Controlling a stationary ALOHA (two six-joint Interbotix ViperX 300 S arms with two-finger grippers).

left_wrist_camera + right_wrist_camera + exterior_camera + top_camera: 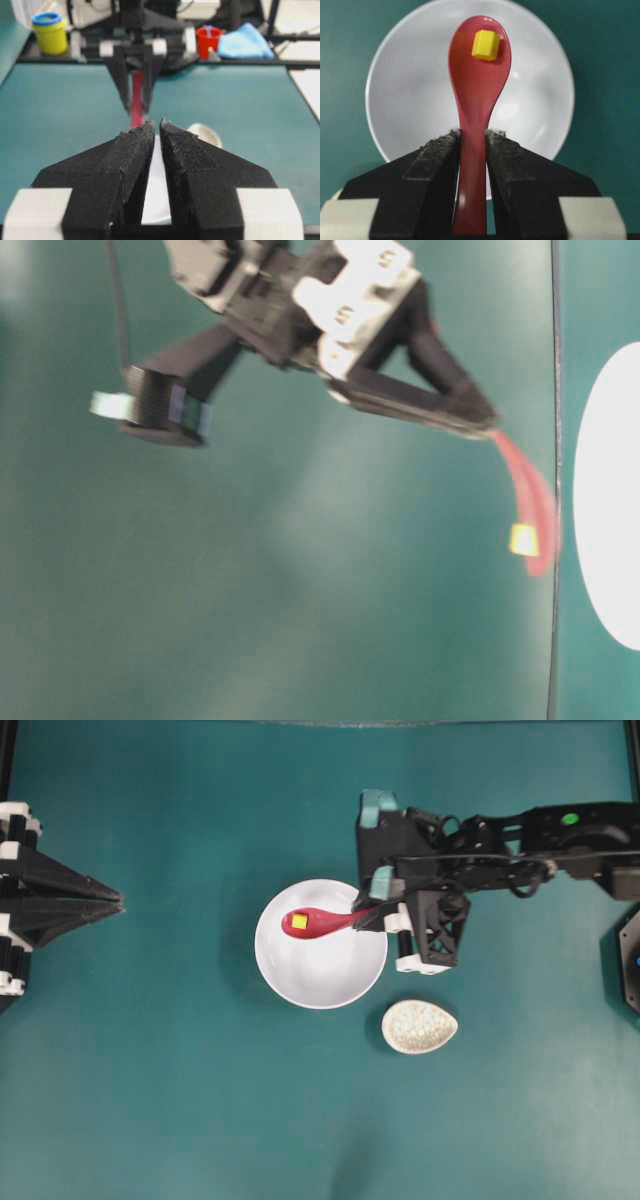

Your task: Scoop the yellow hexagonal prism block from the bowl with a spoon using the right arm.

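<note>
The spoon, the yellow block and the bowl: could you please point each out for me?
spoon [477, 100], right wrist view, on its neck.
yellow block [485, 45], right wrist view, on its top face.
bowl [325, 982], overhead view, on its bare inside.

This looks like a robotics lab, not a home. Two black robot arms with white fittings [500, 840] face each other across a flat teal-covered worktable [150, 1070]. Beyond its far edge sit a yellow tub with a blue lid [50, 32], a red cup [208, 40] and a crumpled blue cloth [245, 44] on dark framing.
</note>
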